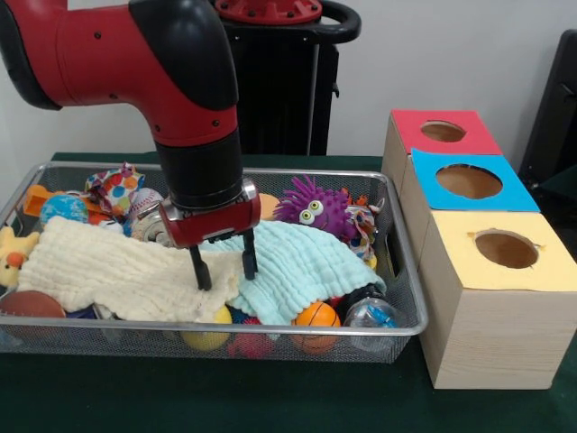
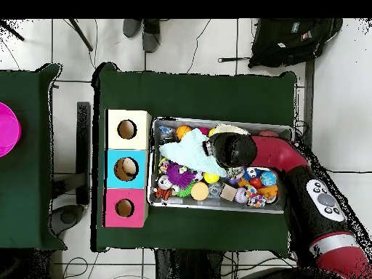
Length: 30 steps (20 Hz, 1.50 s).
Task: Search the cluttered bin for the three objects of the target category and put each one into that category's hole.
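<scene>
Gripper point(image 1: 223, 262) being held open over wire-mesh basket point(image 1: 407, 298), fingertips being held just above cream cloth point(image 1: 117, 266) beside pale green cloth point(image 1: 293, 262); nothing being gripped. Yellow chick plush point(image 1: 13, 253) being seen at basket's end farthest from boxes, partly cropped. Purple spiky ball point(image 1: 315, 206) lying behind gripper. Red-topped hole point(image 1: 443, 132) standing unobstructed on farthest box.
</scene>
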Available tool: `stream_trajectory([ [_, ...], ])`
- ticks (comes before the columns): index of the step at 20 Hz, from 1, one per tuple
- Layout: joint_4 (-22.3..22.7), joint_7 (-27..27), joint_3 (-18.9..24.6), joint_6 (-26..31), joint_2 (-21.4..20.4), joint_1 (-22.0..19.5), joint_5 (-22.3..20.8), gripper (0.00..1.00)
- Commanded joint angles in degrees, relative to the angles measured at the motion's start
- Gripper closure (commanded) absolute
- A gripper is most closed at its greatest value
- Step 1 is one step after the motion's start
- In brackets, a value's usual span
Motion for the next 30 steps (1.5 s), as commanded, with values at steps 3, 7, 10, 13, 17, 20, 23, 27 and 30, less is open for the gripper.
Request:
stream_trajectory([
  [3,3.9,7.5,1.0,-4.3,2.0,1.0,1.8,0.00],
  [7,3.1,6.9,0.9,-4.0,2.3,1.2,2.0,0.00],
  [10,2.6,6.3,0.7,-3.8,2.4,1.1,1.9,0.00],
  [13,2.0,5.8,0.7,-3.4,2.5,0.9,1.8,0.00],
  [17,0.9,5.2,0.8,-2.1,2.0,1.0,2.0,0.00],
  [20,0.6,4.6,1.0,-1.8,1.9,0.9,2.1,0.00],
  [23,0.7,4.5,1.4,-2.2,2.0,0.3,2.3,1.00],
  [27,0.2,3.8,1.0,-1.0,2.0,0.4,2.1,1.00],
  [30,-0.2,3.4,0.7,-0.5,2.1,0.7,1.7,1.00],
])
